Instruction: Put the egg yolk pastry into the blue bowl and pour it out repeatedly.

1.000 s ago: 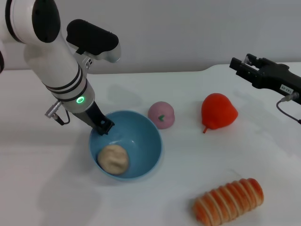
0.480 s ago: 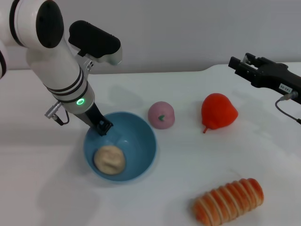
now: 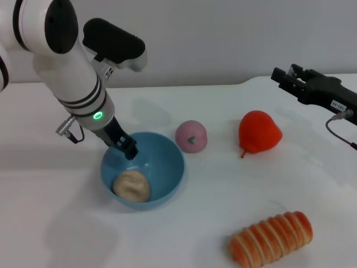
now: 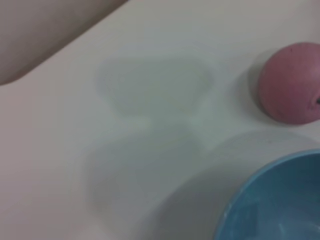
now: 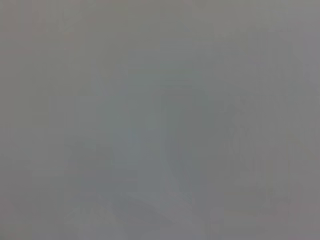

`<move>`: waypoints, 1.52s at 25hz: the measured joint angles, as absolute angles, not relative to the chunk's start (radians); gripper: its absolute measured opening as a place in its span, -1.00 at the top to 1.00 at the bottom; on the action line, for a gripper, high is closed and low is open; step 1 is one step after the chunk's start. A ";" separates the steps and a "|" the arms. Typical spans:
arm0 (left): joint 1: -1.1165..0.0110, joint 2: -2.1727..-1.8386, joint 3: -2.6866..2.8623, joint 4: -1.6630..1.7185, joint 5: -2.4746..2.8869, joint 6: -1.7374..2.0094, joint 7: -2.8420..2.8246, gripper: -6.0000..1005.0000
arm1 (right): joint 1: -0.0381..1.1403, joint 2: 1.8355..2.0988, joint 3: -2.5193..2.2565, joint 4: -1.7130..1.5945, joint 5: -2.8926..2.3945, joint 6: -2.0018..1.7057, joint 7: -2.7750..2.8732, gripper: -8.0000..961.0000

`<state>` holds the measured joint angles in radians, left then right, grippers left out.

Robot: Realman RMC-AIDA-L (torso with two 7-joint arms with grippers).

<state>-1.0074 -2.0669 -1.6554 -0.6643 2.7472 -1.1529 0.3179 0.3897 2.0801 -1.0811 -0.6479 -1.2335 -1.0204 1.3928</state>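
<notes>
The blue bowl (image 3: 159,162) sits on the white table left of centre, and part of its rim shows in the left wrist view (image 4: 280,200). The beige egg yolk pastry (image 3: 131,186) lies inside it, against the near left wall. My left gripper (image 3: 128,148) is opening at the bowl's far left rim, its arm reaching down from the upper left. My right gripper (image 3: 289,74) hangs open and empty above the table's far right, away from everything.
A pink ball with a green mark (image 3: 191,135) (image 4: 290,82) lies just right of the bowl's far side. A red pear-shaped fruit (image 3: 258,132) lies further right. A long orange ridged bread roll (image 3: 271,237) lies near the front right.
The left gripper has shifted the bowl a little to the left, away from the pink ball. The pastry has stayed inside the bowl. The right arm has not moved.
</notes>
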 joint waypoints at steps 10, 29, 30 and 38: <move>-0.866 -2.065 -1.654 -0.938 2.749 -1.090 0.315 -0.35 | 0.381 2.082 -1.081 -0.641 -1.217 -1.021 1.258 -0.11; -0.518 -2.062 -1.396 -1.089 2.571 -0.167 0.316 -0.34 | 0.403 2.087 -1.114 -0.363 -0.715 -1.081 0.503 -0.11; -0.496 -2.063 -1.370 -1.086 2.557 -0.097 0.315 -0.34 | 0.408 2.085 -1.114 -0.329 -0.670 -1.114 0.497 -0.11; -0.453 -2.063 -1.193 -0.965 2.461 0.251 0.311 -0.34 | 0.413 2.086 -1.100 -0.172 -0.534 -1.271 0.331 -0.11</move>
<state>-0.4526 -2.0627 -1.1935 -0.9654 2.4612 0.2513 0.3110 0.4131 2.0861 -1.0998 -0.1721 -0.5341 -1.2709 0.3309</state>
